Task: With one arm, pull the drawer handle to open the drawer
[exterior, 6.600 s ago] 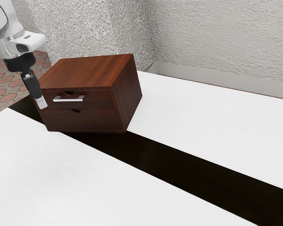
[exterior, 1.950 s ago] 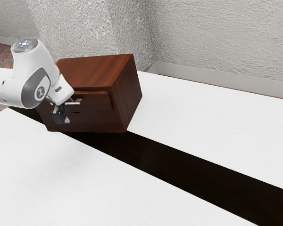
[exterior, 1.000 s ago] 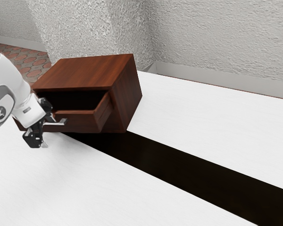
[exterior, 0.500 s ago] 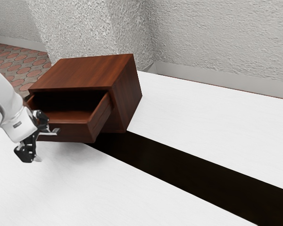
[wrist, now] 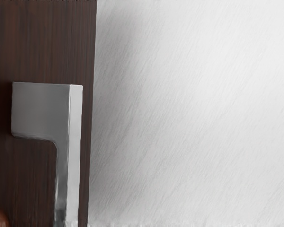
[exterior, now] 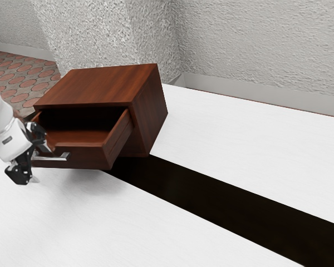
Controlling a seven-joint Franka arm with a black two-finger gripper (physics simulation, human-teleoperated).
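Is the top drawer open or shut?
Open. The drawer sticks well out of the cabinet, leaving a dark gap above it, with its handle out front.

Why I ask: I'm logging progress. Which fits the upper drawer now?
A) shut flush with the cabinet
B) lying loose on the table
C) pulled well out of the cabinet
C: the upper drawer juts well out of the cabinet, with a dark opening above it and the gripper at its silver handle.
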